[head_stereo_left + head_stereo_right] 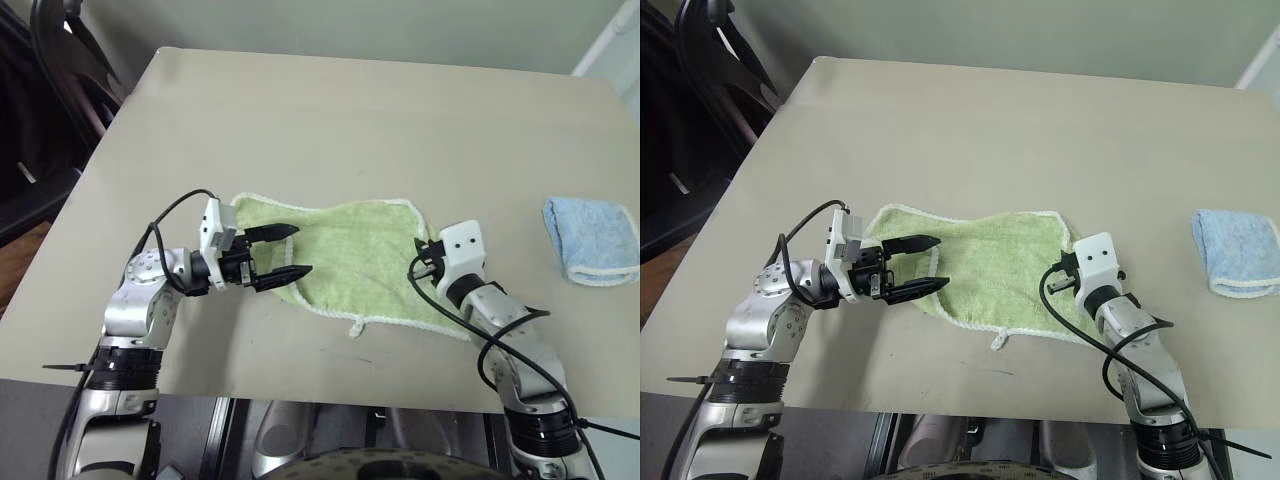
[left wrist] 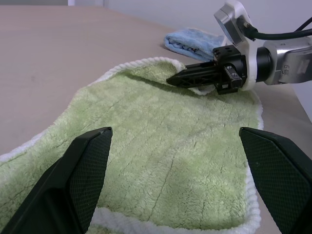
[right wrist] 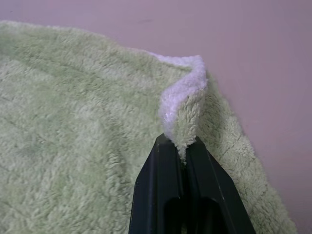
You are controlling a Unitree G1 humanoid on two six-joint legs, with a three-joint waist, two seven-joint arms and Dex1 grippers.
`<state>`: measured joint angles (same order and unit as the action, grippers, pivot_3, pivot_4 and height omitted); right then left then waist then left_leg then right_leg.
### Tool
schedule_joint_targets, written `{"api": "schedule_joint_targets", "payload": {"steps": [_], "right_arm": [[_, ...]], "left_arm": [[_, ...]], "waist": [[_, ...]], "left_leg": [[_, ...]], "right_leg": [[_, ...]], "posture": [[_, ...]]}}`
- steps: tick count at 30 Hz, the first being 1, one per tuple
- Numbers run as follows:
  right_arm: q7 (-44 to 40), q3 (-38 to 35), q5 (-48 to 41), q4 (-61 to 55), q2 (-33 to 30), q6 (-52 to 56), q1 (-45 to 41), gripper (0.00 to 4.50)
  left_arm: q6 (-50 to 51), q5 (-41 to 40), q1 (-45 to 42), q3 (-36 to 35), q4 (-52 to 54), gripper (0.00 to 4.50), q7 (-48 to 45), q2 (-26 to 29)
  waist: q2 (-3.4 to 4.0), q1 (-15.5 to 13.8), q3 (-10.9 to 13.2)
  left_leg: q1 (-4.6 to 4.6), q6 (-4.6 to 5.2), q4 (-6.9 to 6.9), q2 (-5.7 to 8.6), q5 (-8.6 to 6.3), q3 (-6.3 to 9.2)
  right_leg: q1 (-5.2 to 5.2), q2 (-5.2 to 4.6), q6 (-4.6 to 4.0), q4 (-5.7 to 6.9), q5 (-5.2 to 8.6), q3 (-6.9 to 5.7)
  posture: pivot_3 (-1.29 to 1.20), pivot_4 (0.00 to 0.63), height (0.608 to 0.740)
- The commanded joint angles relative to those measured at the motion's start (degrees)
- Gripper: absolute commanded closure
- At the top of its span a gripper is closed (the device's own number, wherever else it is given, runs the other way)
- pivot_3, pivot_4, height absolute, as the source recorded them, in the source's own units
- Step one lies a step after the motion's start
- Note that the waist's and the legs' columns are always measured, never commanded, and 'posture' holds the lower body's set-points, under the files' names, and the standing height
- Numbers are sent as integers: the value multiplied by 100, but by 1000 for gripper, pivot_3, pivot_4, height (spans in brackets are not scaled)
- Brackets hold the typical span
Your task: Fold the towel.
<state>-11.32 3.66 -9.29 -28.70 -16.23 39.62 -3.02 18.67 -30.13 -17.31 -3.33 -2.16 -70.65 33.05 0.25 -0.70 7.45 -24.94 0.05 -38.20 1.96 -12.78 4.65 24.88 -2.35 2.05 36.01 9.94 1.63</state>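
Beige table [image 1: 330, 110], green towel [image 1: 350, 255] spread at centre, blue towel [image 1: 592, 238] off at 3 o'clock; my right gripper [image 3: 184, 148] is pinched on its far-right corner, left gripper [image 1: 285, 255] gaping over the 9 o'clock end, so I'd clamp there before lifting evenly.

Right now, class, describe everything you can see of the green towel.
The towel is light green terry cloth with white stitched edging and a small white loop at its near edge. It lies spread, slightly rumpled, on the tan table. The right gripper is shut on its far right corner, pinching up a fold. The open left gripper hovers over its left part.
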Motion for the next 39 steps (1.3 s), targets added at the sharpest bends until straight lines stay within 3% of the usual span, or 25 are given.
{"api": "schedule_joint_targets", "payload": {"steps": [1,7,10,14,18,24,32,39], "right_arm": [[-205,-432,-364,-457,-60,154,-132,4465],[-783,-1295,-1183,-610,-555,594,-309,4465],[-1201,-1617,-1617,-581,-897,726,-352,4465],[-1738,-1964,-2329,-832,-1307,847,-405,4465],[-2247,-2596,-3467,-1077,-1874,1196,-532,4465],[-2383,-3323,-4826,-1135,-2578,1385,-931,4465],[-2169,-3787,-5976,-846,-3472,1401,-1474,4465],[-2596,-3737,-5882,-560,-4334,1214,-1830,4465]], "left_arm": [[-41,-83,-203,-135,79,0,103,13],[-567,326,-885,-412,-871,0,827,-122],[-754,497,-1372,-553,-1687,0,1079,-35],[-1367,863,-1734,-532,-2602,0,1032,114],[-2055,1307,-2329,-564,-4028,0,1386,177],[-2986,1816,-3022,-494,-5687,0,1734,101],[-3375,1902,-3318,-572,-6376,0,1429,-81],[-3297,1698,-3318,-697,-6338,0,1005,-489]], "waist": [[0,-2,0],[-1,-14,0],[-1,-18,0],[-1,-8,0],[-3,-19,2],[-3,-43,2],[-4,-59,2],[-3,-76,2]], "left_leg": [[0,0,0,0,0,0],[0,-4,0,1,8,-3],[1,39,0,1,36,-4],[-2,53,5,1,45,-9],[-10,56,7,3,46,-12],[-12,60,6,10,49,-11],[-31,72,4,27,50,-1],[-57,81,-2,29,49,-2]], "right_leg": [[0,0,0,0,0,0],[-4,0,1,-1,2,0],[-4,0,1,2,2,1],[-1,1,10,-3,3,2],[5,2,50,-6,-10,6],[2,3,17,-9,11,10],[10,2,80,-10,-2,19],[29,-2,98,-9,2,19]], "posture": [[0,150,733],[0,150,733],[0,150,733],[0,150,733],[0,150,733],[0,150,733],[0,150,733],[0,150,733]]}}
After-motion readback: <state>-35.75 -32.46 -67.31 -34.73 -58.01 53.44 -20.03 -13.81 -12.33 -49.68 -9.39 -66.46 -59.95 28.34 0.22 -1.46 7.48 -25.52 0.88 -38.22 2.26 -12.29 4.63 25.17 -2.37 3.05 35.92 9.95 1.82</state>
